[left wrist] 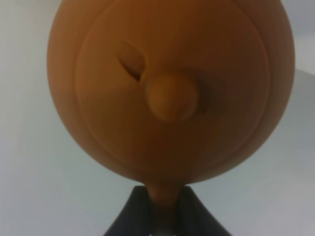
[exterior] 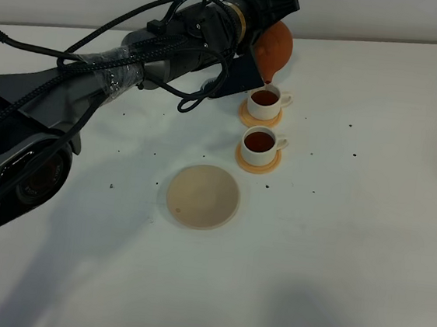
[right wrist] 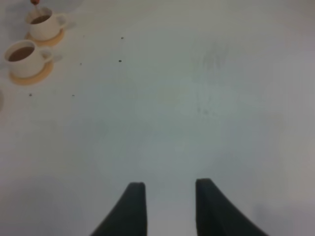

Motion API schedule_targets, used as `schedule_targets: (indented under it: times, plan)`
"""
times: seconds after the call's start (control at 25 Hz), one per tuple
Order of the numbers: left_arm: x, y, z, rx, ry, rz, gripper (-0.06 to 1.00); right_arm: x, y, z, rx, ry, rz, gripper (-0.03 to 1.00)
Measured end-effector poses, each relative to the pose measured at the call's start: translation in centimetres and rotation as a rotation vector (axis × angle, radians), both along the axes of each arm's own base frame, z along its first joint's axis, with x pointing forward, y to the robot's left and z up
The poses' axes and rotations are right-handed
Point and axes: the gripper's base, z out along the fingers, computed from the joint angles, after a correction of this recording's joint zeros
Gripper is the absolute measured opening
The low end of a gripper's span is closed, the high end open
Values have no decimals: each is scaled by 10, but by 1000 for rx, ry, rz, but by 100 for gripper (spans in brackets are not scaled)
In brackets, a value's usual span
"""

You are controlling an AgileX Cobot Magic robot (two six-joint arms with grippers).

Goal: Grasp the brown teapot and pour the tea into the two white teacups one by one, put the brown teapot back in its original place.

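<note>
Left fingers (left wrist: 165,209) clamp the brown teapot (left wrist: 170,88) handle, pot tilted above them.

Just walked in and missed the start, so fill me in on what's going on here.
The left tool holds the squat reddish-brown clay teapot tilted over the farther small white teacup, pouring. Both cups, including the nearer one, hold dark tea and sit on orange coasters. The round pale tan saucer lies bare. The right tool hangs open, holding nothing.

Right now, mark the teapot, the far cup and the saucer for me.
teapot (left wrist: 170,93): left wrist view, on the lid knob.
far cup (exterior: 265,98): exterior high view, on the tea surface inside it.
saucer (exterior: 203,197): exterior high view, on its bare middle.
</note>
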Motion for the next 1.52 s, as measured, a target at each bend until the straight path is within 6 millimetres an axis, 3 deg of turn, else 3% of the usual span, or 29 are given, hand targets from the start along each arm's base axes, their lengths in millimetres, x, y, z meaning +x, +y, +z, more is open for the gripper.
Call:
schedule_targets:
  times: [1.52]
  plan:
    - [0,-1,1,-2,-6,-12,11,0,0,0,0,0,0,24]
